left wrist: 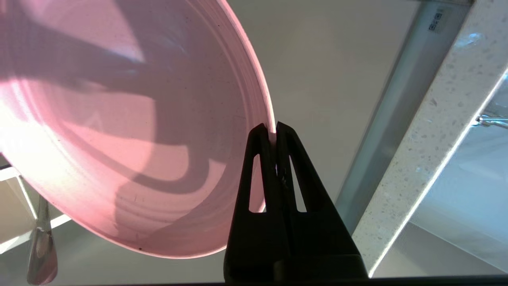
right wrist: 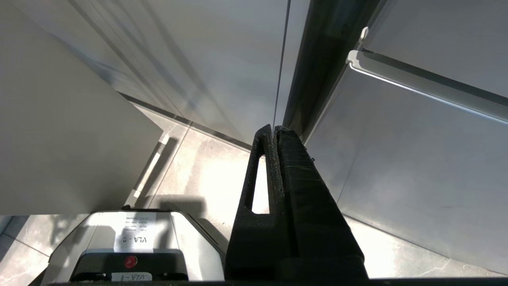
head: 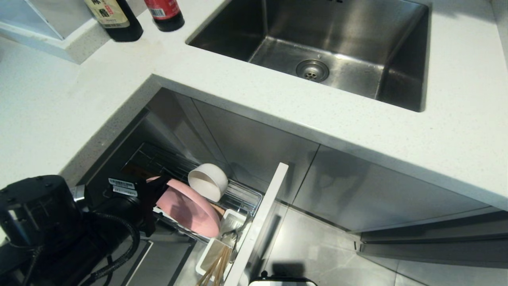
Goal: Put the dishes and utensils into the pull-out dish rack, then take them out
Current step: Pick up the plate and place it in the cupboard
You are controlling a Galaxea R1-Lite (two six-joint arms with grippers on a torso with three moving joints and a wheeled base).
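The pull-out dish rack (head: 248, 198) stands drawn out below the countertop, its pale front (head: 262, 220) on the right. A pink plate (head: 189, 210) leans tilted over the rack. My left gripper (head: 158, 190) is shut on its upper rim; in the left wrist view the left gripper (left wrist: 272, 132) pinches the plate (left wrist: 119, 131) edge. A cream bowl (head: 207, 180) lies on its side behind the plate. Chopsticks (head: 216, 267) stand in the white cup (head: 206, 254), with the spoon (head: 234, 234) (left wrist: 41, 248) beside them. My right gripper (right wrist: 274, 131) is shut and empty, parked low over the floor.
A steel sink (head: 337, 43) is set in the white countertop (head: 456, 131) above the rack. Two dark bottles (head: 115, 18) (head: 164, 14) stand at the back left. Grey cabinet fronts (head: 381, 194) run to the right. The robot's base (right wrist: 131, 246) sits beneath the right arm.
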